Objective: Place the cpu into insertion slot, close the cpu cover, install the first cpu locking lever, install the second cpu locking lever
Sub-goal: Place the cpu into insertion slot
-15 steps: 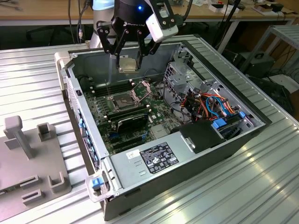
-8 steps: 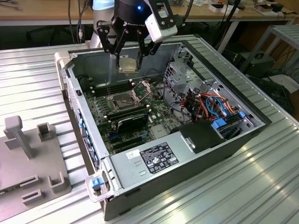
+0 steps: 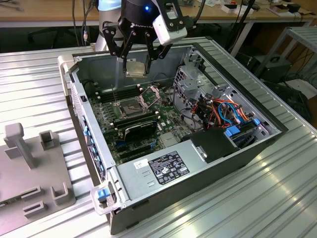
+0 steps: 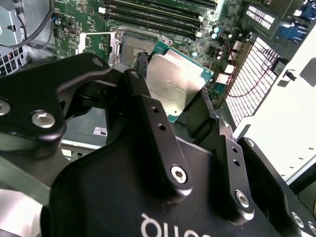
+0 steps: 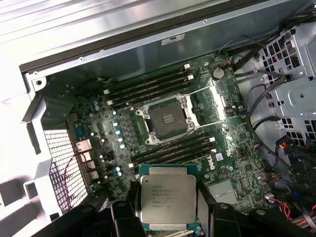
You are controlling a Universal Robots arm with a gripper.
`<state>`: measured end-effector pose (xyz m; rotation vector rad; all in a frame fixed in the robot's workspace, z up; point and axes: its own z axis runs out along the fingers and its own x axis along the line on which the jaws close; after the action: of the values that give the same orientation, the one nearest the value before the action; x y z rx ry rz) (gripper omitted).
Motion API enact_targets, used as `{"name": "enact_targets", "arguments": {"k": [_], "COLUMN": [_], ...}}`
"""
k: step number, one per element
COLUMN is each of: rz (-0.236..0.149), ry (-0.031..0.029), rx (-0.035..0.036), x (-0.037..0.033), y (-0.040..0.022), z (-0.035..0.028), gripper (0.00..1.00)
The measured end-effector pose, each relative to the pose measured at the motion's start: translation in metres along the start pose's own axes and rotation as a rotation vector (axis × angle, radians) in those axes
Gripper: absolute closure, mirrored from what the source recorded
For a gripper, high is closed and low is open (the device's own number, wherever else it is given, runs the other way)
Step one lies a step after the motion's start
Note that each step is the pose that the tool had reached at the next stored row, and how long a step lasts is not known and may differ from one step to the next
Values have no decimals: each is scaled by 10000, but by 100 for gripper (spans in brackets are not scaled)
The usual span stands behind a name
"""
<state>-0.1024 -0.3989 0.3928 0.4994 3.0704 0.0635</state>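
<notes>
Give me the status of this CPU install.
Done: the cpu is picked up. In hand: the gripper has its jaws shut on it above the open computer case. Left: the insertion slot is bare and the cpu cover stands open, so seating, closing and both lever steps remain.

Exterior view oblique above the open case [image 3: 188, 196]; both wrist views close over the motherboard [image 5: 247, 143] [image 4: 69, 42]

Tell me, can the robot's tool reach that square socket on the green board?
Probably yes. The tool holds the cpu above the open case, and the insertion slot below looks uncovered, nothing blocking it.
</notes>
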Motion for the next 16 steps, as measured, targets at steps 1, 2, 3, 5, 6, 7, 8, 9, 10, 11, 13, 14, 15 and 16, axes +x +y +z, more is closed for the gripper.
{"name": "enact_targets", "arguments": {"k": [1,2,3,5,6,7,8,9,10,11,13,14,15,16], "rz": [42,67,90,167,242,275,298,349,394,426,495,531,584,608], "ry": [-2,-3,-4,-7,-10,-12,-13,-15,-18,-19,-22,-24,-26,-27], "rx": [1,1,2,4,6,7,8,9,10,10,12,13,14,14], "x": [0,0,0,0,0,0,0,0,0,0,0,0,0,0], "y": [0,0,0,0,0,0,0,0,0,0,0,0,0,0], "z": [0,0,0,0,0,0,0,0,0,0,0,0,0,0], "gripper": [45,45,45,45,45,45,45,45,45,45,45,45,45,45]}}
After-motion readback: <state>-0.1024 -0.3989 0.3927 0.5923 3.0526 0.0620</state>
